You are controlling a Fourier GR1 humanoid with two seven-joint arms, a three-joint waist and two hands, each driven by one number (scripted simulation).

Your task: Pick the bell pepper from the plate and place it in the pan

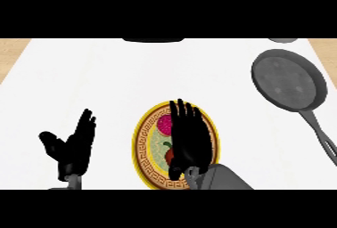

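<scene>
A round plate (146,147) with a yellow patterned rim lies near the counter's front edge. On it a red bell pepper (168,155) with a green stem shows only partly. My right hand (189,138) hovers flat over the plate, fingers straight and pointing away, hiding most of the pepper. A dark red patch (164,124) shows at the plate's far side. The grey pan (288,79) sits at the right, its handle (321,133) running toward the front right. My left hand (74,146) rests open at the left, fingers up.
The white counter (99,75) stretches wide between the plate and the pan. A dark object (153,39) sits at the far edge, and a grey one (283,39) at the far right corner. Wooden floor (13,53) shows past the left and right edges.
</scene>
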